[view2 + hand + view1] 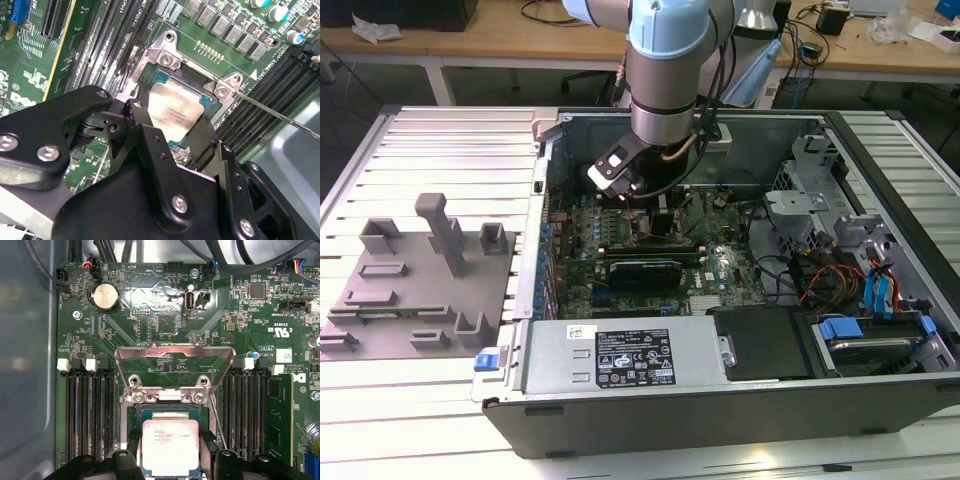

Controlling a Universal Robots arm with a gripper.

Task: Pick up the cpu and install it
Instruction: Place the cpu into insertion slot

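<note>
Fingers (pixel 141 107) of the gripper (pixel 172 122) stand part open beside two opposite edges of the silver-topped cpu (pixel 170 447), which lies flat between them in the open socket (pixel 165 413) on the green motherboard (pixel 150 315) beneath.

Print on the cpu (pixel 170 446): faint grey lines across its metal top, too fine to read. Motherboard (pixel 150 325): white lettering beside connectors, and a white sticker (pixel 283 356). Power supply (pixel 550 368): a black label (pixel 635 357), illegible.
</note>
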